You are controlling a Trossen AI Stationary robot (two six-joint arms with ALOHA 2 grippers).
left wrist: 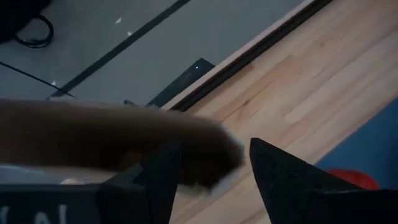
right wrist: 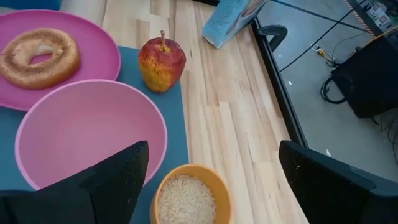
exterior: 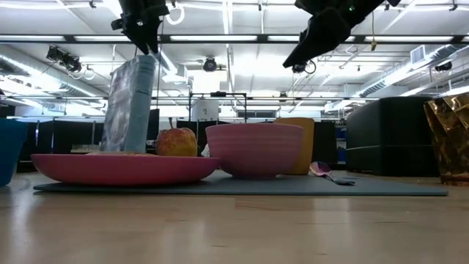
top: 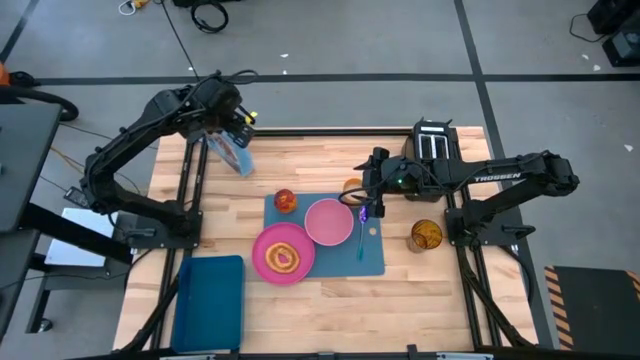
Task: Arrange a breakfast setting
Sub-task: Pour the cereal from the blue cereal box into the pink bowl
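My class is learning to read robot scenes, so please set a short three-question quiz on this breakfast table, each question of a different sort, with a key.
1. Multiple choice: what does the left hand hold?
A) a black toaster
B) a blue cardboard cereal box
C) an amber cup
2. True or false: the right hand grips the red apple.
3. Fill the gap: the ring-shaped toasted bread lies on the ____.

Key
1. B.
2. False: the right hand hangs open above the blue rectangular placemat, and the apple lies untouched on it.
3. The round pink plate.
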